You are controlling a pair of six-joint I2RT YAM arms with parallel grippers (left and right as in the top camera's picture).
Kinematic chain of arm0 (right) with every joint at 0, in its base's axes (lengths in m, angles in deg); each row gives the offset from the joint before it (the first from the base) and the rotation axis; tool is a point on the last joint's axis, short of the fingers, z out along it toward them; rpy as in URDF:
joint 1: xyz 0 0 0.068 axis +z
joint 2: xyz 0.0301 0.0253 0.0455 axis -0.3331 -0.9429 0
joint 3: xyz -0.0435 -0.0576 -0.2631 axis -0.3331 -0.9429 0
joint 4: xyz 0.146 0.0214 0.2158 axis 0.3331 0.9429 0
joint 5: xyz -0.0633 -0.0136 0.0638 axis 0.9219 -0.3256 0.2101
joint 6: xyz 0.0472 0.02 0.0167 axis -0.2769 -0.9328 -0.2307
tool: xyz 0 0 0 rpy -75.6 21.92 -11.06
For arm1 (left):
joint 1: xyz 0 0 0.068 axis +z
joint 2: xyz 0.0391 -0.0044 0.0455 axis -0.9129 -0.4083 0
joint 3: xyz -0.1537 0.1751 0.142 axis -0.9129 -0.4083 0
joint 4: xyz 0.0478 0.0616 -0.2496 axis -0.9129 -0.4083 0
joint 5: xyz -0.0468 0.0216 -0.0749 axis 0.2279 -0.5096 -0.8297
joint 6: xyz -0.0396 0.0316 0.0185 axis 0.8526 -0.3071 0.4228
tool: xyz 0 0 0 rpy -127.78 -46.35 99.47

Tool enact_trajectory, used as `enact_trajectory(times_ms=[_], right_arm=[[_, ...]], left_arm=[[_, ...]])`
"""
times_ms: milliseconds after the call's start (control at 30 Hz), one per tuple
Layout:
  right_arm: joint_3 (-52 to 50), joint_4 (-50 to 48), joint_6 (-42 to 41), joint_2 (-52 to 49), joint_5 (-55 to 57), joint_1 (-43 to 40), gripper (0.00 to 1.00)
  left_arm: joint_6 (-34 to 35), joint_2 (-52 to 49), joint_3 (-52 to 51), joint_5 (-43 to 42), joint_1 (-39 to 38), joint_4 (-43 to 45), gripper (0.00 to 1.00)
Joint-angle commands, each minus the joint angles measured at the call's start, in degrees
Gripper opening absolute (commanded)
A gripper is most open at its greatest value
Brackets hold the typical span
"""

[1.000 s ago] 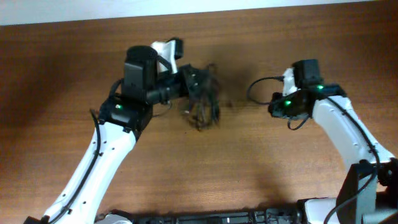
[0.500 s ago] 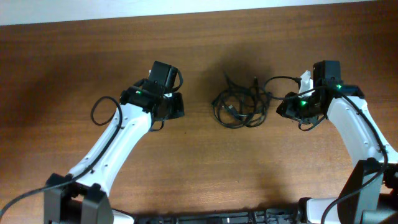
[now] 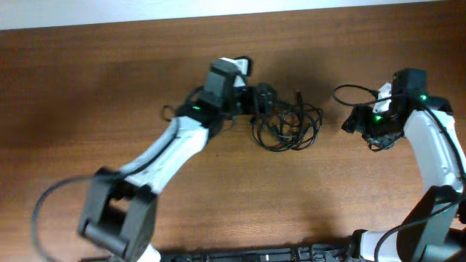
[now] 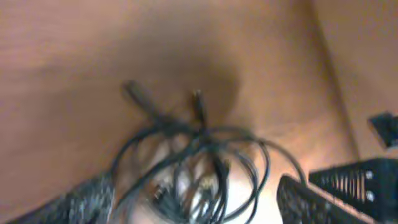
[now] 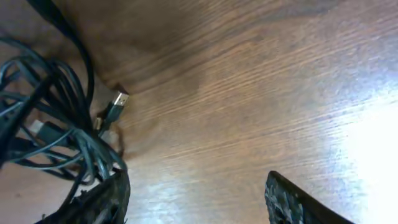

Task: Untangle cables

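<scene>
The cables (image 3: 286, 126) lie as one tangled coil of thin black cords on the wooden table (image 3: 109, 87), with plug ends sticking up. My left gripper (image 3: 266, 99) is at the coil's upper left edge. In the blurred left wrist view it stands open (image 4: 193, 208) with the cables (image 4: 199, 155) spread between and beyond its fingers. My right gripper (image 3: 352, 122) sits apart from the coil, to its right. It is open (image 5: 193, 202) over bare wood, with the cables (image 5: 56, 124) and a metal plug (image 5: 115, 102) beside its left finger (image 5: 93, 199).
A thick black wire loop (image 3: 348, 92) hangs from the right arm. A white strip (image 3: 145, 11) runs along the table's far edge. A black bar (image 3: 255, 256) lies along the near edge between the arm bases.
The coil was let go and now rests further right on the table. My left arm swung back to it with jaws opened wide. My right gripper drew back to the right and opened wider.
</scene>
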Motion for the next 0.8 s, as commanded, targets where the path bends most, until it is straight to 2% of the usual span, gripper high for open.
enact_trajectory(times_ms=[0,67,100,133,167,300,433,533,567,600,667,700,767], right_arm=[[1.1,2.6,1.4,0.7,-3.7,-0.2,0.67],[1.1,3.9,2.2,0.7,-3.8,-0.2,0.67],[1.1,4.2,2.2,0.7,-3.8,-0.2,0.67],[1.1,4.8,3.1,0.7,-5.0,-0.2,0.67],[1.1,5.3,5.1,0.8,-7.0,-0.2,0.67],[1.6,4.6,14.7,6.9,-18.5,-0.2,0.70],[1.6,-3.8,15.3,11.0,-26.1,3.3,0.79],[1.5,-10.6,15.1,7.6,-25.5,11.8,0.81],[1.5,-12.5,14.8,5.6,-25.5,15.0,0.88],[1.5,-15.1,12.7,3.6,-23.2,18.0,0.95],[1.5,-21.1,5.5,-0.8,-13.5,22.7,0.98],[1.5,-23.1,5.3,-3.3,-12.8,24.2,0.98],[1.5,-24.0,-0.7,-8.5,-8.0,25.5,0.98]], left_arm=[[3.5,-9.5,0.0,-1.8,-4.3,9.7,0.77],[5.2,-14.0,0.0,-1.8,-5.4,12.8,0.69],[5.8,-15.3,0.0,-1.8,-5.5,13.0,0.53],[6.3,-16.5,0.0,-1.8,-5.4,13.1,0.18],[6.2,-16.5,0.0,-1.8,-5.1,13.2,0.00],[0.8,-8.2,0.1,-2.3,-0.8,8.6,0.00],[-2.1,3.8,0.1,-2.2,1.3,4.5,0.00],[-2.1,10.0,0.1,-2.3,1.1,2.2,0.00],[-2.1,11.0,0.1,-2.4,1.0,1.4,0.00],[-2.1,11.6,0.1,-3.1,0.7,1.2,0.00],[-3.3,12.7,0.1,-6.3,0.5,1.5,0.00],[-6.8,14.1,0.1,-6.3,1.1,1.0,0.00],[-8.5,17.9,0.1,-6.3,2.9,-0.3,0.00]])
